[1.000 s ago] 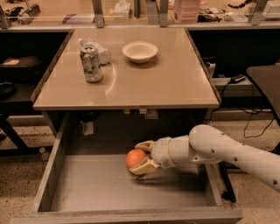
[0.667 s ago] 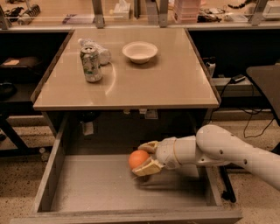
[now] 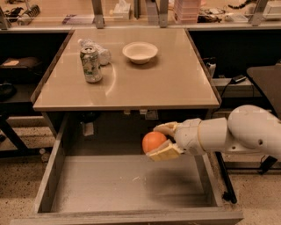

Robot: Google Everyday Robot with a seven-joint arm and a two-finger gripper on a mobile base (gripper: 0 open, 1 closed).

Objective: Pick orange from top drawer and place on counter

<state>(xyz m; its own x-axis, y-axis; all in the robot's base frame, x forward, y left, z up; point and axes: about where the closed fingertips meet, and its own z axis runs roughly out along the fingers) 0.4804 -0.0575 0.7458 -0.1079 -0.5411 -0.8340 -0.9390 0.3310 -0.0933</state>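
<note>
The orange (image 3: 152, 141) is a smooth round fruit held between the fingers of my gripper (image 3: 161, 140), which is shut on it. My white arm reaches in from the right. The orange hangs clear above the grey floor of the open top drawer (image 3: 109, 184), near its back right, just below the front edge of the counter (image 3: 145, 83). The glossy beige counter lies above and behind the drawer.
On the counter stand a soda can (image 3: 91, 64), a crumpled plastic bottle (image 3: 100, 52) behind it, and a white bowl (image 3: 140, 52). A cluttered long bench (image 3: 131, 13) runs along the back. Dark shelves and cables flank the counter.
My gripper has lifted the orange up off the drawer floor and carried it slightly right, toward the counter's front edge.
</note>
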